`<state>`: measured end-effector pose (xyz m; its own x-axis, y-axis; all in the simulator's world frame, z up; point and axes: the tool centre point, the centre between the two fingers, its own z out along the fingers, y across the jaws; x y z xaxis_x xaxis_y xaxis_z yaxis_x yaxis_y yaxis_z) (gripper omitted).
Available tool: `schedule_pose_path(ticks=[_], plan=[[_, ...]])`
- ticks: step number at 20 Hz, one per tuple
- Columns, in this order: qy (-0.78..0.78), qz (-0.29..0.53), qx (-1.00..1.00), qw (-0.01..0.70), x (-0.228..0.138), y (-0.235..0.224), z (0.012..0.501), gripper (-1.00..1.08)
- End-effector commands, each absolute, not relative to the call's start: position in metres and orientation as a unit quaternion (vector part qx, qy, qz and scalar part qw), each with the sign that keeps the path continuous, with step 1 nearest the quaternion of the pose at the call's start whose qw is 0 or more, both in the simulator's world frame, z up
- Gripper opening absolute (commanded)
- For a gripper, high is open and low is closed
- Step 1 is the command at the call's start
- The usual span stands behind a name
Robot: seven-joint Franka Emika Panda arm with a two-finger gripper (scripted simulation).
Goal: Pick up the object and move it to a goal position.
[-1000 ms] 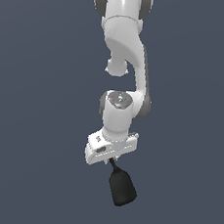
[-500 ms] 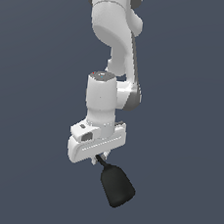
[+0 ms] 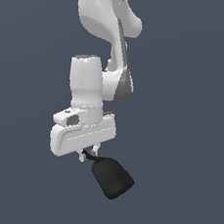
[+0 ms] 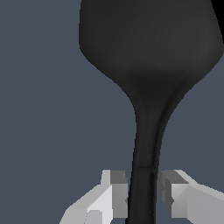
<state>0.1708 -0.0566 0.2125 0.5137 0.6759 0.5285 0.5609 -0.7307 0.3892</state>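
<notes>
Spatula [image 3: 111, 178] hangs below my pincer [image 3: 89, 154], held by the thin handle; blade points down and toward the exterior view's right, off any surface. No table or support shows under it, only flat grey backdrop.

Wrist view: handle [image 4: 142, 188] runs straight between my two fingertips [image 4: 117, 192], pads pressed on either side, nothing else between them. So the pincer is narrow, clamped on the handle. Blade [image 4: 148, 39] spreads wide beyond the grip.

Step in hand, as I judge it: carrying to the goal. No goal marker visible, so I cannot say how far off it is.

To do it well:
- hold clamp pressure steady; the handle is thin and smooth
- move evenly, since the blade's weight sits past the grip and could pivot
- avoid sharp wrist turns
</notes>
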Motion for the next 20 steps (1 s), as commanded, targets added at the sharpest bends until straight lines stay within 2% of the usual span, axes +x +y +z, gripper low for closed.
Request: schedule_pose_path(ticks=[1,20], plan=[[0.369,0.361,0.852,0.090,0.173,-0.063,0.228,-1.00],[0.432,0.475,0.758,0.117,0.175,-0.103,0.317,-1.00]])
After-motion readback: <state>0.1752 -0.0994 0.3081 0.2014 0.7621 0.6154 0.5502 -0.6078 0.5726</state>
